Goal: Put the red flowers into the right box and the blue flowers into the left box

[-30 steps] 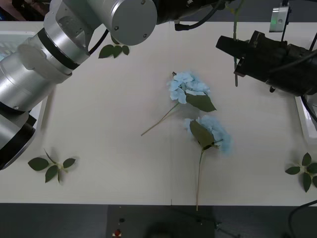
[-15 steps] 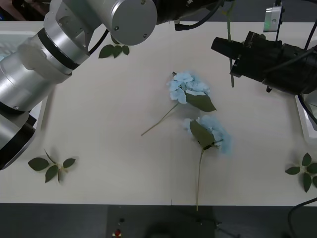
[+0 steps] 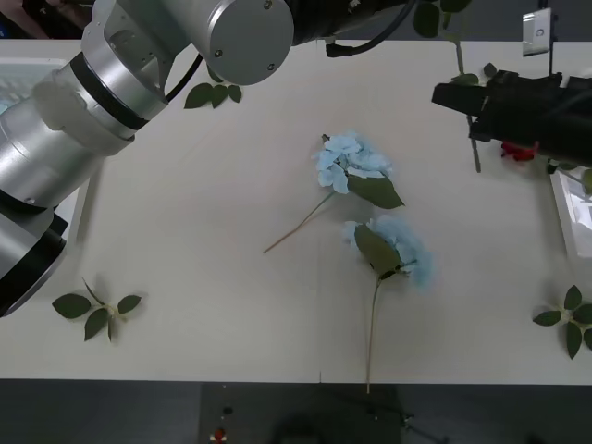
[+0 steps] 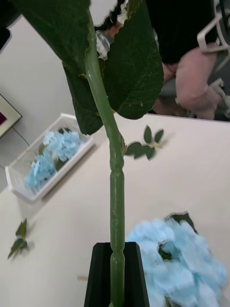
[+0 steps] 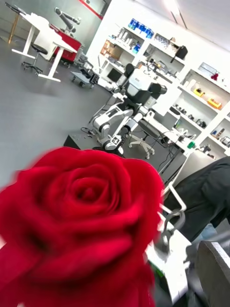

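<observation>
The right claw (image 3: 474, 109) sits at about two o'clock in the front view, its black fingers (image 4: 115, 273) clamped on a green stem. The left arm (image 3: 102, 102) reaches diagonally from nine toward twelve o'clock.

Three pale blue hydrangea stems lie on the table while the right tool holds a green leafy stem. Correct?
Not quite. The front view shows two pale blue hydrangea stems lying on the table, not three. The right tool does hold a green leafy stem.
</observation>
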`<state>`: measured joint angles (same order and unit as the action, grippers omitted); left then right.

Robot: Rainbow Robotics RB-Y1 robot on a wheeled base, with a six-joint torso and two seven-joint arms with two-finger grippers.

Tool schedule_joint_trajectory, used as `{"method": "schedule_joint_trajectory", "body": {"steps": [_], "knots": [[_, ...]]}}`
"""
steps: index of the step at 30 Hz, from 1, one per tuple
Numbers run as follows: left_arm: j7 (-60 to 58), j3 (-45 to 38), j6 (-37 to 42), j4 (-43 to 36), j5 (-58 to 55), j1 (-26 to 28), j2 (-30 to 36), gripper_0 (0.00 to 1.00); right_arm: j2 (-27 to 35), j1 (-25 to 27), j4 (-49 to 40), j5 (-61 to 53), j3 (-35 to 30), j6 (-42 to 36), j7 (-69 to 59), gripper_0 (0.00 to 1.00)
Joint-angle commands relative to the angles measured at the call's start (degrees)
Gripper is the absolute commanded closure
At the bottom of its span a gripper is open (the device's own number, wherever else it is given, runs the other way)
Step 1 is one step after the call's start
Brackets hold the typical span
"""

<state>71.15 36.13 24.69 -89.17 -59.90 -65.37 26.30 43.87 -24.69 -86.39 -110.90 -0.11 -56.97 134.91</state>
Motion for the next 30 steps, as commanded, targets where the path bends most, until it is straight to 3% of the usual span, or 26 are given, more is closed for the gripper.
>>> {"method": "schedule_joint_trajectory", "body": {"steps": [1,5,8,11,16,21,26,30], "knots": [[0.7,1.1,-0.5,-0.9,-0.2,-1.1,3.0,0.0,9.1,-4.8,8.0,-1.2,-0.2,-7.3,-1.4,1.0],[0.4,8.4,-3.0,-7.9,-5.5,-1.0,14.8,0.0,15.6,-10.9,26.3,2.2,-0.2,-20.1,-0.7,1.0],[0.1,12.7,-6.3,-13.1,-9.7,0.2,21.5,0.0,17.7,-14.3,35.8,7.1,-0.2,-24.1,0.0,1.0],[0.4,13.4,-6.7,-21.7,-10.9,6.3,30.0,0.0,20.4,-17.0,45.5,15.5,-0.2,-22.9,3.8,1.0],[2.2,10.8,-6.9,-29.9,-9.9,16.8,36.9,0.0,23.0,-16.9,48.3,26.6,-0.2,-16.0,3.9,1.0],[9.7,6.9,-4.7,-31.7,-10.3,24.6,38.5,0.0,22.4,-16.1,49.6,34.5,-0.2,-7.0,2.9,1.0],[17.9,-8.4,16.0,-31.9,-10.4,32.2,29.5,0.0,18.1,-14.5,49.6,41.1,-0.2,5.9,1.6,1.0],[24.4,-14.3,20.7,-31.0,-10.8,36.5,24.9,0.0,16.0,-12.5,49.6,47.0,-0.2,12.5,-2.6,1.0]]}}
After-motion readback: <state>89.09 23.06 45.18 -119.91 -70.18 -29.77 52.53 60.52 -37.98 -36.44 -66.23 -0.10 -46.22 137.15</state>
